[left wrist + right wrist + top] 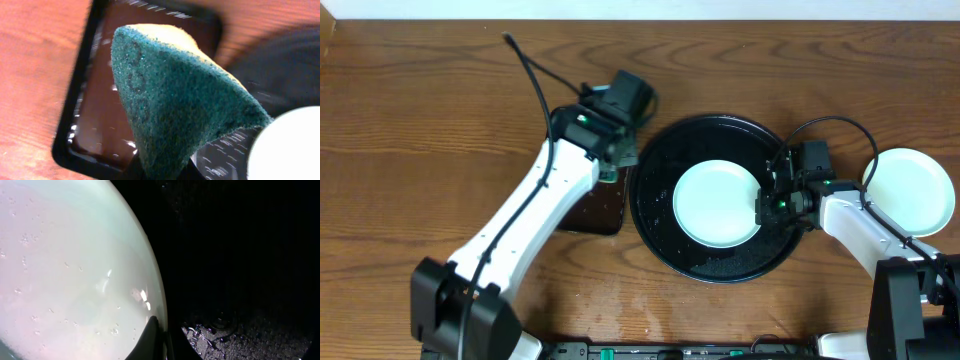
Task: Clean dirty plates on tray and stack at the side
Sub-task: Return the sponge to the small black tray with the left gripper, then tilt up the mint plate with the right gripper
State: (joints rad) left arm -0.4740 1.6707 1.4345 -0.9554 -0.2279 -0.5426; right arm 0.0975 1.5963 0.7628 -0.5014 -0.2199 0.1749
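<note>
Overhead view: the right gripper [767, 201] is clamped on the 3 o'clock edge of a pale plate [715, 204] lying in the middle of the round black tray [662, 250]. Its wrist view shows a dark fingertip [151, 332] on the rim. The plate's face is beaded with water, with no red smear to be seen, and the tray floor is wet too.

At the tray's 9 o'clock, the left gripper [609, 168] hangs over the small rectangular tray [592, 214], closed on a green scouring sponge [185, 100] with a yellow back.

On the wooden table [420, 100] at the round tray's 3 o'clock, well clear of its rim, sits a second white plate [912, 190]. Whether another lies under it cannot be told from above.

Judged from this, the job is well past halfway. At least one plate is set aside, and the one in the tray looks washed and needs only lifting across to the stack. A wet rim could slip in the pinch.
</note>
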